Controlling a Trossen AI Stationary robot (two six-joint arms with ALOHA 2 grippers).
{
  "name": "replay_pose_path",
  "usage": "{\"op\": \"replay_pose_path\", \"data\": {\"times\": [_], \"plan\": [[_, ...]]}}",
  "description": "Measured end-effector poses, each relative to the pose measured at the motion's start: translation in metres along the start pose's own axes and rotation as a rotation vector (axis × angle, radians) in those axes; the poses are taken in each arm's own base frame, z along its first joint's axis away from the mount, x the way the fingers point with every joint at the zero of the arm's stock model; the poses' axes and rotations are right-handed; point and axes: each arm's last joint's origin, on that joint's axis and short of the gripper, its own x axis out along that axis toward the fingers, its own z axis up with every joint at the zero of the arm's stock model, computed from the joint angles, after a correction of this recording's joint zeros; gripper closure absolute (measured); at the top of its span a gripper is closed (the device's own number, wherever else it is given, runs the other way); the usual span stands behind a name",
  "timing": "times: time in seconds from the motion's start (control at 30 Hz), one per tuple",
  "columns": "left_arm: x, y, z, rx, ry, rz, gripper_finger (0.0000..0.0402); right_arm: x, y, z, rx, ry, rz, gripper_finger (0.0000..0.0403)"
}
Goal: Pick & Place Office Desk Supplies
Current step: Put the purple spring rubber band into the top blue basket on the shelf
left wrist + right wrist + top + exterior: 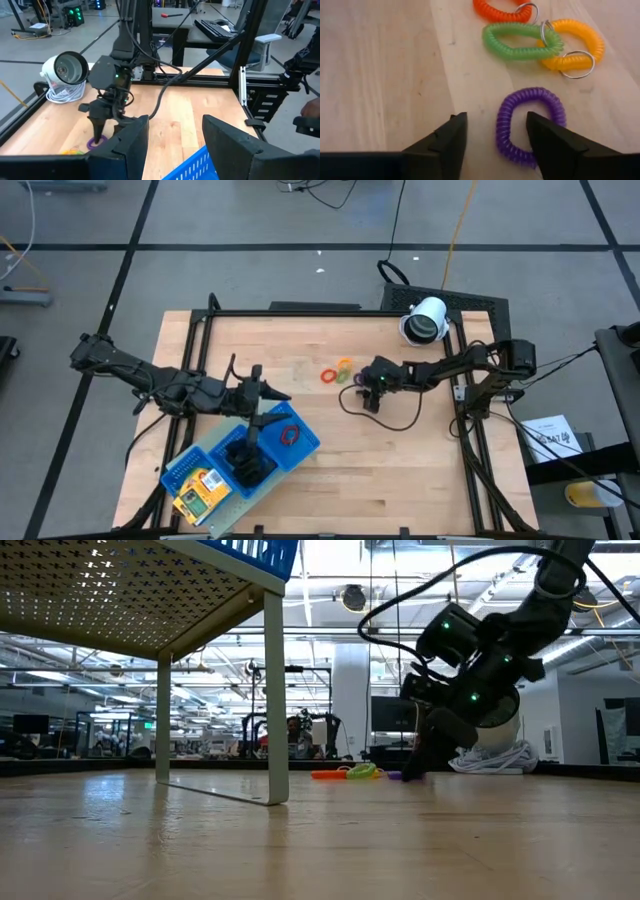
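My right gripper [495,122] is open and low over the table at a purple coil ring [530,125]. One finger stands over the ring's hole and the other outside its side. Orange-red [502,10], green [520,40] and yellow-orange [575,45] coil rings lie flat just beyond. My left gripper [175,125] is open and empty, hovering by the far edge of the blue tray [310,445]. In the tray lie a red ring [291,434], black clips [245,465] and yellow packs [200,492]. My right gripper comes at the purple ring's side [507,135] slanting down from the table's right, fingers astride that one side. The ring lies flat on the table. Whether a finger [547,145] touches it, I cannot tell.
A white cylindrical device [426,320] with a coiled white cable sits at the far right corner. A black cable [385,420] loops on the table near my right gripper. In the low view the tray stands on a perforated stand with thin legs [275,690]. Bare wood lies between the arms.
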Motion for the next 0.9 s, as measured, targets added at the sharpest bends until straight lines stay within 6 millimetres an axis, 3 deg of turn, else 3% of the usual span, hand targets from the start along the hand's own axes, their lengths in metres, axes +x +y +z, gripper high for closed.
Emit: {"op": "replay_pose_path", "data": {"times": [0.37,0.6,0.77,0.9], "plan": [[0.0,0.001,0.001,-0.012,-0.011,0.011,0.0206,0.0,-0.004,-0.018,0.007,0.014,-0.012,0.0384],[0.005,0.004,0.003,-0.043,-0.036,0.025,0.0206,-0.005,-0.004,-0.008,0.008,-0.089,-0.012,0.0386],[0.017,0.006,0.001,-0.051,-0.048,0.047,0.0206,-0.031,-0.003,0.019,0.005,-0.306,0.005,0.0397],[0.031,0.009,-0.005,-0.043,-0.026,0.071,0.0206,-0.056,0.001,0.036,0.012,-0.477,0.16,0.0396]]}}
